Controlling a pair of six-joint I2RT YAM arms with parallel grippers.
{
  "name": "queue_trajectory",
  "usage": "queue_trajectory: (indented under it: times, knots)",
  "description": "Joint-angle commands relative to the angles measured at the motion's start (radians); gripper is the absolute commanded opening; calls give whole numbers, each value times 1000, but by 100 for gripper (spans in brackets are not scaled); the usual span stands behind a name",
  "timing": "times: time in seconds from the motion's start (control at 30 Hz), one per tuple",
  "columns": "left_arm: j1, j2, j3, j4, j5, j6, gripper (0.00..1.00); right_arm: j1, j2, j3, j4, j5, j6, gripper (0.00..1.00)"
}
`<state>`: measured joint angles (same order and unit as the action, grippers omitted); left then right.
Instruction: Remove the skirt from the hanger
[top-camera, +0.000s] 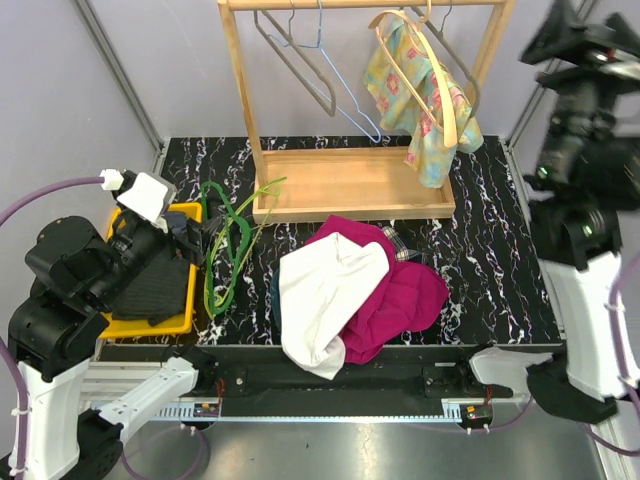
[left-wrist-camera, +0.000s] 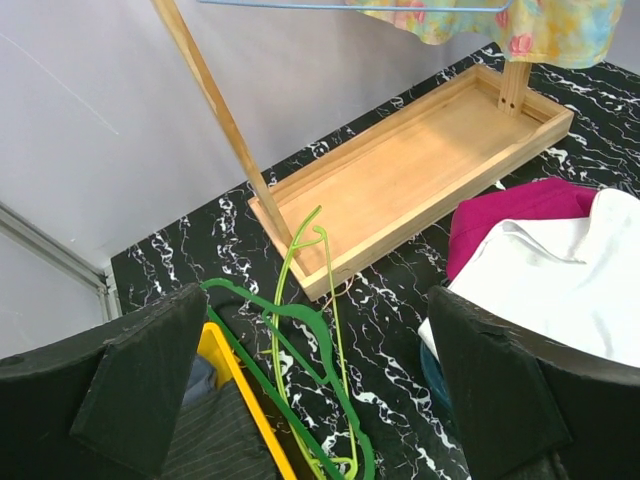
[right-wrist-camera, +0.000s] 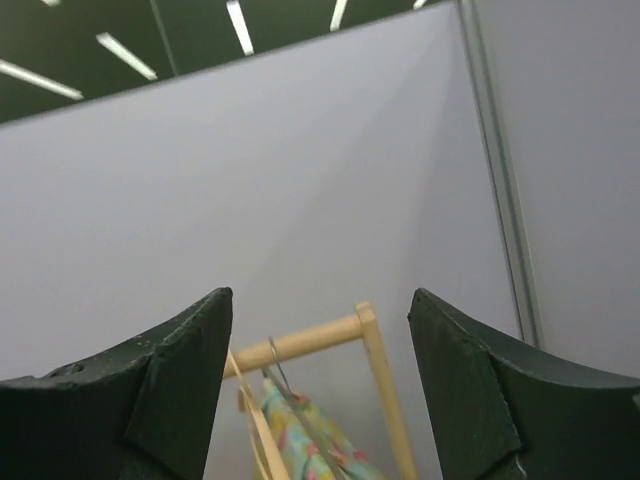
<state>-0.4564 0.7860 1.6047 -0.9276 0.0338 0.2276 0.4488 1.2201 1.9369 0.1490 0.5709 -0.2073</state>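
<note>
The skirt (top-camera: 425, 110), yellow-green with pink flowers, hangs bunched on a pale wooden hanger (top-camera: 443, 85) at the right end of the wooden rack's rail (top-camera: 360, 3). Its hem shows at the top of the left wrist view (left-wrist-camera: 545, 28). My right gripper (top-camera: 550, 35) is raised high at the far right, apart from the skirt. It is open, and the right wrist view looks up past its fingers (right-wrist-camera: 320, 295) at the skirt (right-wrist-camera: 300, 440) and hanger (right-wrist-camera: 245, 420). My left gripper (left-wrist-camera: 318, 300) stands open and empty, well above the table at the left (top-camera: 195, 235) over the green hangers.
A grey wire hanger (top-camera: 300, 65) and a blue one (top-camera: 345, 90) hang on the rail. The rack's base tray (top-camera: 350, 185) sits mid-table. A white garment (top-camera: 325, 290) lies on a magenta one (top-camera: 405, 295) in front. Green hangers (top-camera: 230, 250) lie beside a yellow bin (top-camera: 175, 325) holding dark striped cloth (left-wrist-camera: 215, 440).
</note>
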Motion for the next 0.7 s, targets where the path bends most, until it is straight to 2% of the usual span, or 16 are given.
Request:
queue_trajectory:
  times: [0.0, 0.1, 0.27, 0.43, 0.67]
  knots:
    - [5, -16, -8, 41, 35, -16, 99, -227, 199, 77, -384, -244, 288, 77]
    - [5, -27, -18, 38, 38, -7, 99, -335, 281, 171, -469, -400, 428, 75]
    - [5, -53, -49, 38, 38, 18, 99, -357, 378, 316, -514, -477, 442, 75]
    - [5, -64, -80, 55, 37, 19, 99, -363, 519, 525, -684, -569, 442, 74]
    - [5, -68, -97, 70, 38, 13, 99, -383, 558, 537, -701, -680, 468, 72]
